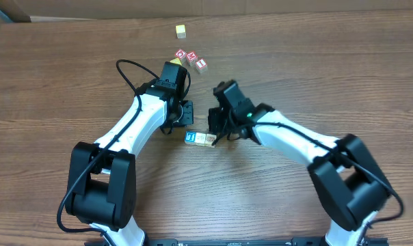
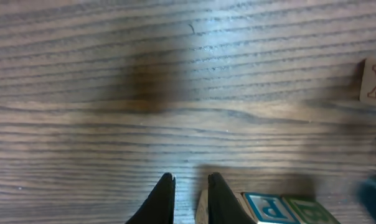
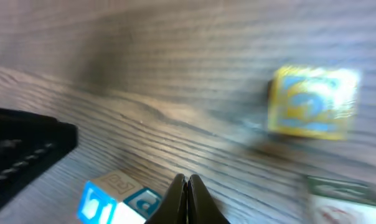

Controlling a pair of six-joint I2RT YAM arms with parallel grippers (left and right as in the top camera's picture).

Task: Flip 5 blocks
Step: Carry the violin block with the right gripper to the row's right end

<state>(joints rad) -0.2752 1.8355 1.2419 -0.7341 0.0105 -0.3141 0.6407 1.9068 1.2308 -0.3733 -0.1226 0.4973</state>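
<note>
Down at the left gripper (image 2: 190, 178), the two fingers (image 2: 162, 202) stand almost together, with only a thin strip of bare table (image 2: 175, 93) between them and nothing pinched. Just beside one finger lies a short row of blocks (image 2: 269, 208). A pale one is half hidden behind that finger, next comes a blue-framed I face, and then a green face at the outer end.

The right gripper (image 3: 187, 180) has its fingers (image 3: 177, 200) pressed flat together and holds nothing. Just beside its tips sits a blue-and-white block (image 3: 113, 198). Farther ahead of the tips is a yellow block with a blue print (image 3: 312, 102), and a blurred green-printed block (image 3: 347, 190) lies off to that same side.

From above, both grippers are near the row, and three red-and-white cubes (image 1: 191, 58) and a lone yellow cube (image 1: 181, 30) lie well beyond them.
</note>
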